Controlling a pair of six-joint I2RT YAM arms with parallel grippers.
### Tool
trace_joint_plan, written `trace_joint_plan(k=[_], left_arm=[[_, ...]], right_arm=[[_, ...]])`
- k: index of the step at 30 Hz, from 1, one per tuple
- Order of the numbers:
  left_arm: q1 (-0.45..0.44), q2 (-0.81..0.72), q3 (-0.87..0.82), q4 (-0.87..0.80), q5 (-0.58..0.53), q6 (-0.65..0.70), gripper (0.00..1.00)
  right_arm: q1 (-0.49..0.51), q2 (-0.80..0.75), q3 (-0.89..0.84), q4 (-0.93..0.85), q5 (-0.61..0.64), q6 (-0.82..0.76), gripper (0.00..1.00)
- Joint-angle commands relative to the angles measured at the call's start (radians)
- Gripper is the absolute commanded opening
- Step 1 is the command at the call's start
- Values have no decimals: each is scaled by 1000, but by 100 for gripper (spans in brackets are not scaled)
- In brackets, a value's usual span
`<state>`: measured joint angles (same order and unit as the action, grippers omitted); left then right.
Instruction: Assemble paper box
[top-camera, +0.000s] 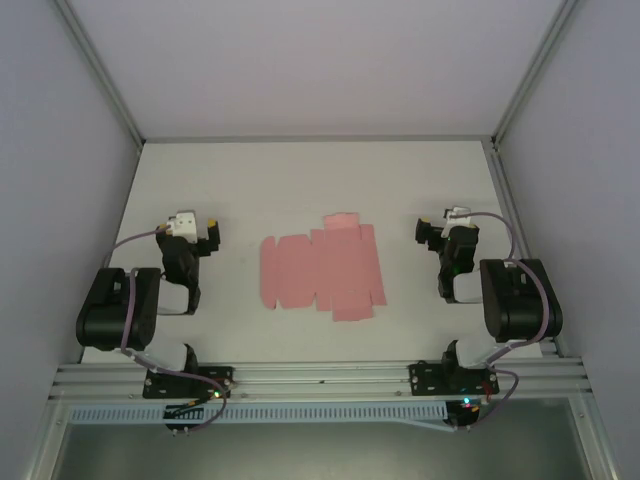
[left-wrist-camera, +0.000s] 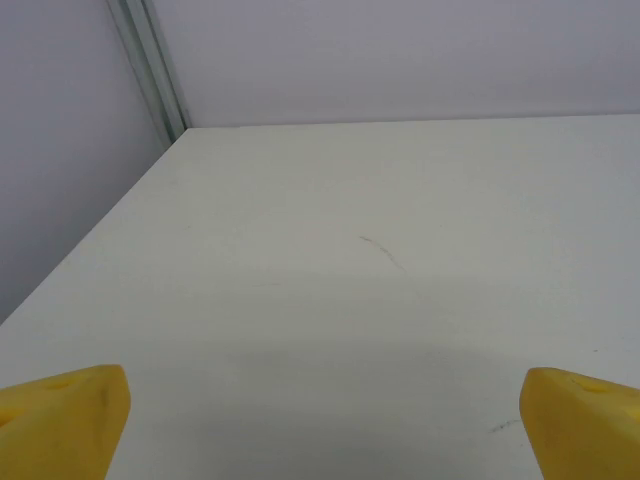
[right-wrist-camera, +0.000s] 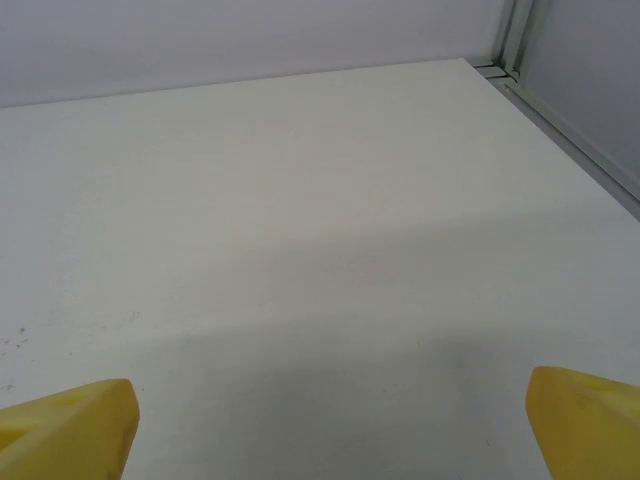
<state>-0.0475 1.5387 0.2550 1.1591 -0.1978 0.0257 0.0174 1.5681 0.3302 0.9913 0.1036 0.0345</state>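
Zero folds yet: the paper box (top-camera: 322, 268) lies flat on the table (top-camera: 300, 180), between the arms. The left gripper (top-camera: 209, 236) and right gripper (top-camera: 426, 232) both gape wide, holding nothing. I'd say the whole assembly's left.

- A robot lab cell is showing: plain pale-lilac panel walls (top-camera: 320, 60) are enclosing a bare white tabletop (top-camera: 300, 180).
- Silver aluminium frame rails (top-camera: 320, 378) are edging it.

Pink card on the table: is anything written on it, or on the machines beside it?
None can be read.
The paper box is plain pink, no print.
The left tool and right tool show no legible label; any marking there is too small to tell.
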Motion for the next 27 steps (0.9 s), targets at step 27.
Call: trace_joint_plan(k=[27], left_arm=[[-1, -78, 65, -129, -40, -10, 100]], right_arm=[[-4, -24, 15, 3, -15, 3, 100]])
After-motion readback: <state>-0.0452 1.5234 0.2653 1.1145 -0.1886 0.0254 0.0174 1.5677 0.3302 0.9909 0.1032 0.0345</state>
